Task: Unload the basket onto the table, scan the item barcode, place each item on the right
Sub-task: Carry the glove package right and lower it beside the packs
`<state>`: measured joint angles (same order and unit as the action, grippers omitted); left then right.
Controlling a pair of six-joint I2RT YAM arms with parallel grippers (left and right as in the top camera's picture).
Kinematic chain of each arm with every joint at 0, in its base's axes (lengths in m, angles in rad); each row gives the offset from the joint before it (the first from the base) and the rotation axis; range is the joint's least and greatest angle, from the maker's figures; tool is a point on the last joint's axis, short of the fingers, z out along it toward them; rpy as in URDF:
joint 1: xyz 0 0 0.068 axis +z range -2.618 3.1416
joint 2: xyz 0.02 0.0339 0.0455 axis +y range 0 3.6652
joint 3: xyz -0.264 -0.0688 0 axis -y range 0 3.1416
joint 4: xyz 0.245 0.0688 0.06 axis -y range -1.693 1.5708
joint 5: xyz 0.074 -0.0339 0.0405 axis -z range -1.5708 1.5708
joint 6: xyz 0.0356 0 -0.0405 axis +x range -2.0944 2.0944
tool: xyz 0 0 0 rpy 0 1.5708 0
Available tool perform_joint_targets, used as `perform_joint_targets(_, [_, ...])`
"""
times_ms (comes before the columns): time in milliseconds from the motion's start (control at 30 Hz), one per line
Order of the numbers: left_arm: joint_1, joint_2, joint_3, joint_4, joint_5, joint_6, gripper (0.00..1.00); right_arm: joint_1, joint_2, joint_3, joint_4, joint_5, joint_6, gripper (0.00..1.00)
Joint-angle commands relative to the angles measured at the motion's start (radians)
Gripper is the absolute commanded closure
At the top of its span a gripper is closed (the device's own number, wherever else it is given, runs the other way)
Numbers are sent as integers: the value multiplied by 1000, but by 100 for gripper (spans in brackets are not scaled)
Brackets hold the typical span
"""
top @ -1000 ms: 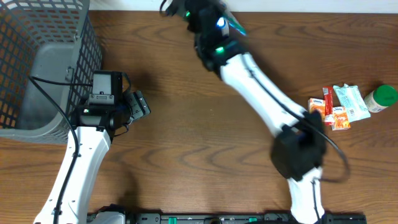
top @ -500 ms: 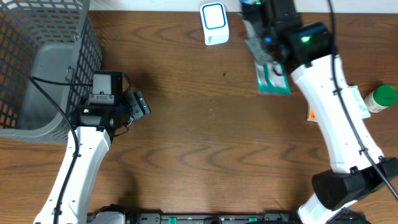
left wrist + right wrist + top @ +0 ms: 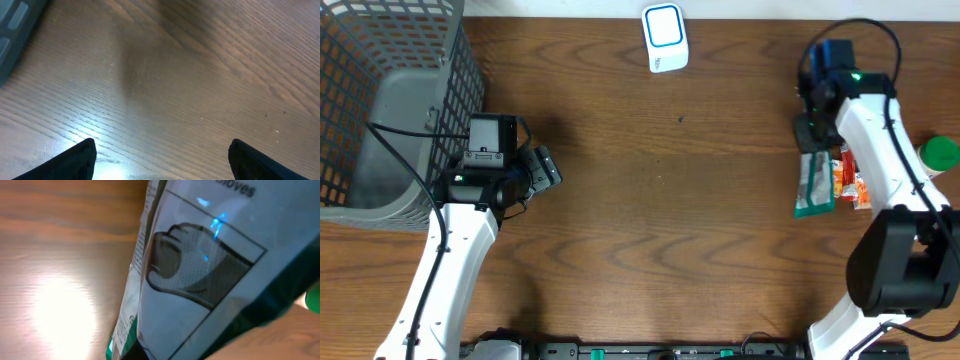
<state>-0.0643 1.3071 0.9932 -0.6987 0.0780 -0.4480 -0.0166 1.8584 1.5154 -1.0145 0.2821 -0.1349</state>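
Note:
A green and white glove packet (image 3: 814, 186) hangs at the table's right side, and my right gripper (image 3: 817, 138) is shut on its upper end. The right wrist view is filled by this packet (image 3: 210, 255), showing a printed glove picture; no barcode shows, and the fingers are hidden behind it. The white scanner with a blue window (image 3: 665, 38) lies at the back centre, well left of the packet. My left gripper (image 3: 546, 170) rests near the basket, open, with bare wood between its fingertips (image 3: 85, 159).
A grey mesh basket (image 3: 380, 100) fills the back left corner. Small orange cartons (image 3: 852, 187) lie right beside the packet. A green-capped bottle (image 3: 938, 157) stands at the far right edge.
My right arm has swung from the scanner at the back centre to the right side, carrying the packet down beside the cartons. The left arm has not moved.

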Motion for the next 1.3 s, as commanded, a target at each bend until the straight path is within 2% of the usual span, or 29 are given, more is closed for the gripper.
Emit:
perform_joint_targets(0, [3,6,-6,-1,-12,1,15,-42,-6,-40,40,39,-1,99])
perform_joint_targets(100, [3,6,-6,-1,-12,1,15,-69,-6,-66,66,38,-1,94])
perform_joint_targets(133, [3,6,-6,-1,-12,1,15,-76,-6,-74,74,34,-1,82])
perform_joint_targets(200, [3,6,-6,-1,-12,1,15,-84,-6,-89,85,25,0,71])
perform_joint_targets(233, [3,6,-6,-1,-12,1,15,-87,-6,-96,89,24,0,54])
perform_joint_targets(267, [3,6,-6,-1,-12,1,15,-89,-6,-102,93,24,0,31])
perform_joint_targets(300, [3,6,-6,-1,-12,1,15,-89,-6,-107,98,24,0,13])
perform_joint_targets(333, [3,6,-6,-1,-12,1,14,-89,-6,-110,103,24,0,4])
perform_joint_targets(367, [3,6,-6,-1,-12,1,15,-89,-6,-110,105,24,-1,1])
perform_joint_targets(600, [3,6,-6,-1,-12,1,15,-87,-8,-94,99,63,-1,1])
perform_joint_targets(867, [3,6,-6,-1,-12,1,15,-79,-9,-89,99,-172,52,1])
perform_joint_targets(1267, [3,6,-6,-1,-12,1,15,-79,-8,-89,99,-177,52,1])
